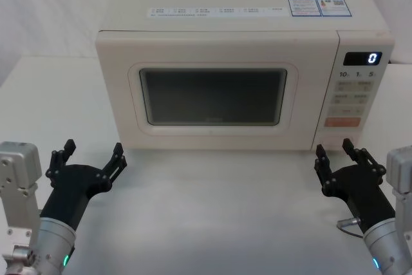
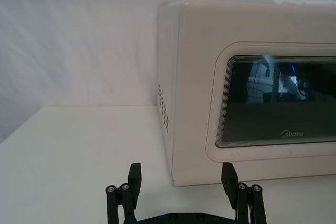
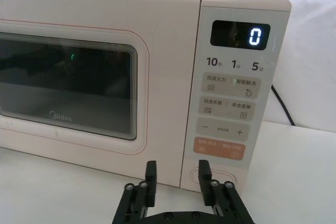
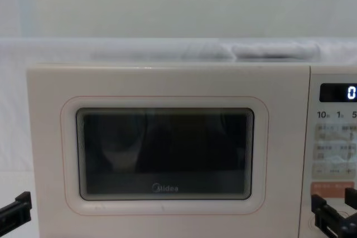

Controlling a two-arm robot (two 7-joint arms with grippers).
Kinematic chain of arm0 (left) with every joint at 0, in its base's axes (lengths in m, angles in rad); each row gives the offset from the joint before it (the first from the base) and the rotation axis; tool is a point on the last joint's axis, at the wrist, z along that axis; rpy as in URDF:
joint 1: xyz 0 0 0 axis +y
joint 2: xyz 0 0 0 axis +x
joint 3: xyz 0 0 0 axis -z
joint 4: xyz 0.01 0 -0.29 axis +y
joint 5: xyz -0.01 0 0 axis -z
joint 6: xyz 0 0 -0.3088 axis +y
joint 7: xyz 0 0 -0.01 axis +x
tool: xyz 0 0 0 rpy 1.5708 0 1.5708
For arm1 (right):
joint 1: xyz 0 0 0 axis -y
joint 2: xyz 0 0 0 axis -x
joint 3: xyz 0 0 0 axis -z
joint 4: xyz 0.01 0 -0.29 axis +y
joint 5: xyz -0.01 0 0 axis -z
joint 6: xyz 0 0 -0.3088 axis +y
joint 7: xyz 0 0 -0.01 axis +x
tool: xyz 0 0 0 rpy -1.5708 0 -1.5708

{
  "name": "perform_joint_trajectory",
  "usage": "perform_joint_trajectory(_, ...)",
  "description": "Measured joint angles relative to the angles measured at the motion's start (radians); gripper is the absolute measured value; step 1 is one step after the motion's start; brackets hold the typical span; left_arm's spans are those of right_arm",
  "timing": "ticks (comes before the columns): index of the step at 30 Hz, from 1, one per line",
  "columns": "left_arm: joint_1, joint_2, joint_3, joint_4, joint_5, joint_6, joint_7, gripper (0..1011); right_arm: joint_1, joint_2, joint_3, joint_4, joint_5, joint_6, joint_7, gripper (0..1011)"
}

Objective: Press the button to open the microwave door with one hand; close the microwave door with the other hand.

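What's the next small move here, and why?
Probably ease the right gripper forward onto the button: the microwave door is shut, the button sits just ahead of its open fingers, not yet touched. Left gripper waits open near the door's left corner.

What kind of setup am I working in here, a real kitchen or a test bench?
Likely a test bench, not a kitchen: the microwave, door shut, stands alone on a plain white table against a white cloth backdrop. The open left gripper and right gripper wait in front.
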State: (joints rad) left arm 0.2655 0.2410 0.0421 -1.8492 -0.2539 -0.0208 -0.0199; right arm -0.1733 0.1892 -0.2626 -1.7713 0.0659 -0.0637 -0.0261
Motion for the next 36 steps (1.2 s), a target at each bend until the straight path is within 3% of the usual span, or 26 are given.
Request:
perform_joint_trajectory(17,0.0,0.0,0.0,0.0,0.0,0.0,0.0,1001,0.0,0.0,0.0,0.0,0.0,0.0,0.0,10)
perform_joint_trajectory(36,0.0,0.0,0.0,0.0,0.0,0.0,0.0,1001,0.0,0.0,0.0,0.0,0.0,0.0,0.0,0)
